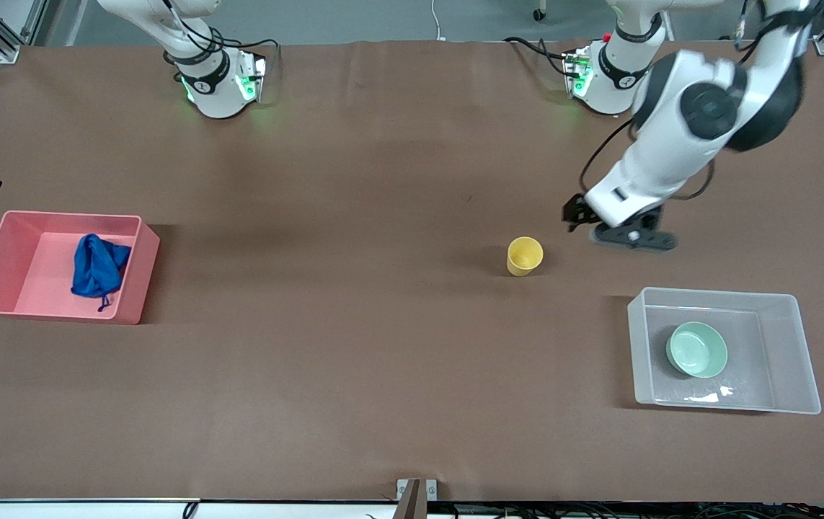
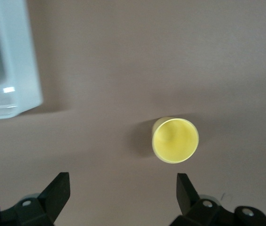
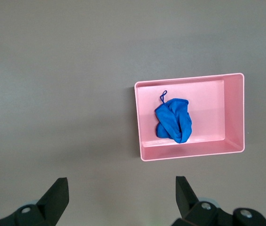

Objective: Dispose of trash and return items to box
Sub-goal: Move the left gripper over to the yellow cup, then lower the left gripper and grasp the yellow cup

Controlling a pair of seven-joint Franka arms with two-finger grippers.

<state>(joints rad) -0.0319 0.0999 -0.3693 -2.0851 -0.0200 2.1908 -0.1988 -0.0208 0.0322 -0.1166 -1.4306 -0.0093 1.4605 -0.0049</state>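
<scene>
Your left gripper (image 1: 576,218) hangs well above the bare table with its fingers (image 2: 58,190) spread wide, gripping nothing, just beside the upright yellow cup (image 1: 524,256), toward the left arm's end. The mint-green bowl (image 1: 697,349) sits in the clear bin (image 1: 786,353), nearer the front camera. Your right gripper (image 3: 119,197) waits high, fingers apart, looking down on the pink bin (image 1: 1,259) holding the blue cloth (image 1: 98,265).
</scene>
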